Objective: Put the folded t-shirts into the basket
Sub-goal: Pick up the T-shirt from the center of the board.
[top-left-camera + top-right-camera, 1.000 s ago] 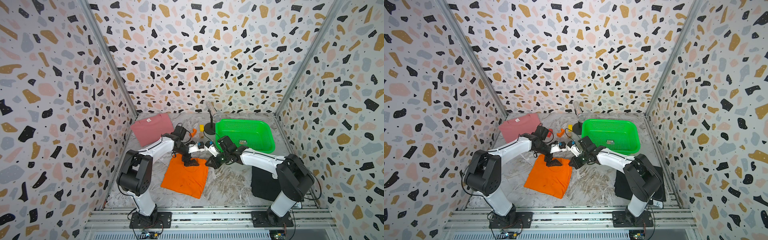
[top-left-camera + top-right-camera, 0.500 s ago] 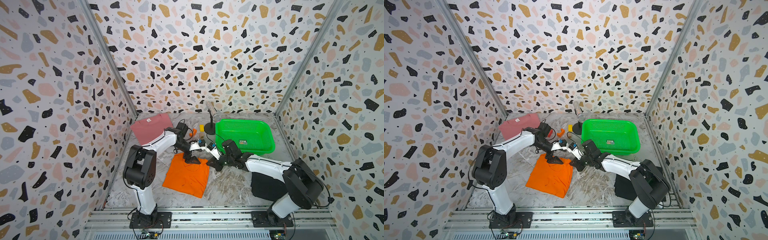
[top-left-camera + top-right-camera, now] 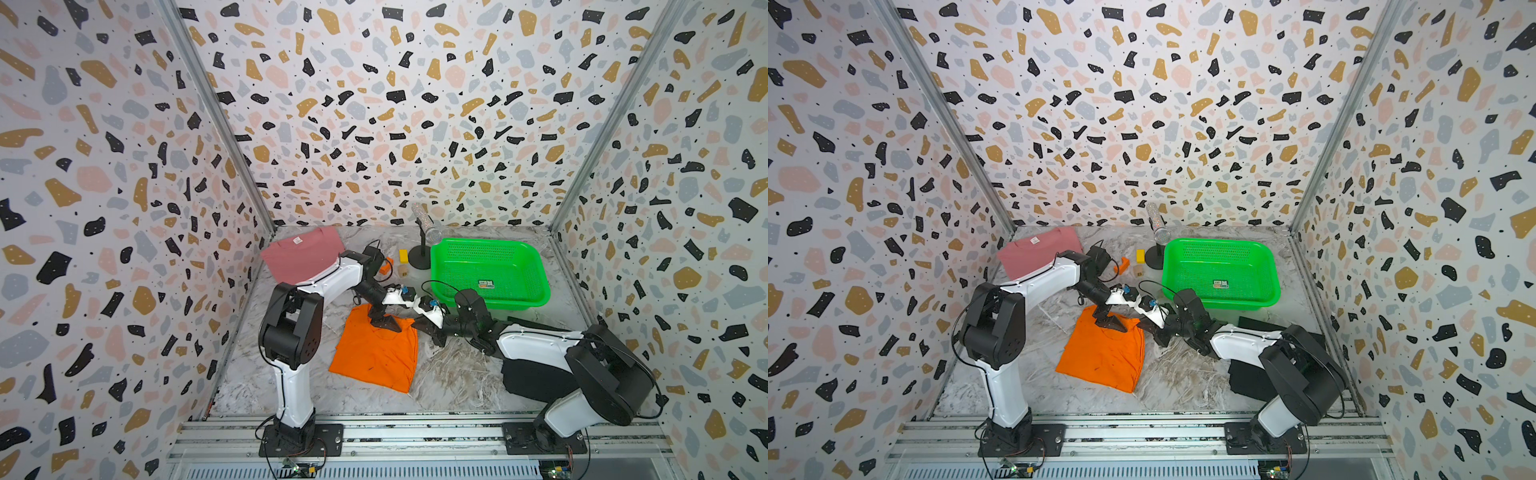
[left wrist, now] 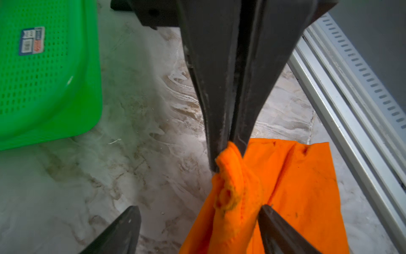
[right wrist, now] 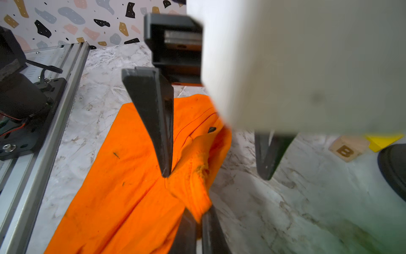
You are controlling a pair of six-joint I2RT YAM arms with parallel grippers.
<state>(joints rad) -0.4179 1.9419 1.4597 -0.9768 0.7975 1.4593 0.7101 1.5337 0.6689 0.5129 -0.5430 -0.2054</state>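
The right pincer (image 4: 228, 154) is clamped narrow on a bunched corner of the orange t-shirt (image 3: 374, 357), which lies mid-table (image 3: 457, 374); the left pincer (image 5: 215, 177) stands wide astride that bunch. The green basket (image 3: 536, 266) sits at 2 o'clock, the pink t-shirt (image 3: 303, 253) at 11, the black t-shirt (image 3: 528, 378) at 4

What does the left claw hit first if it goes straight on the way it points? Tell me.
Probably the orange t-shirt. The open left claw points down astride the raised corner pinched by the right claw. One finger looks to be at the cloth; the other would meet bare marble table.
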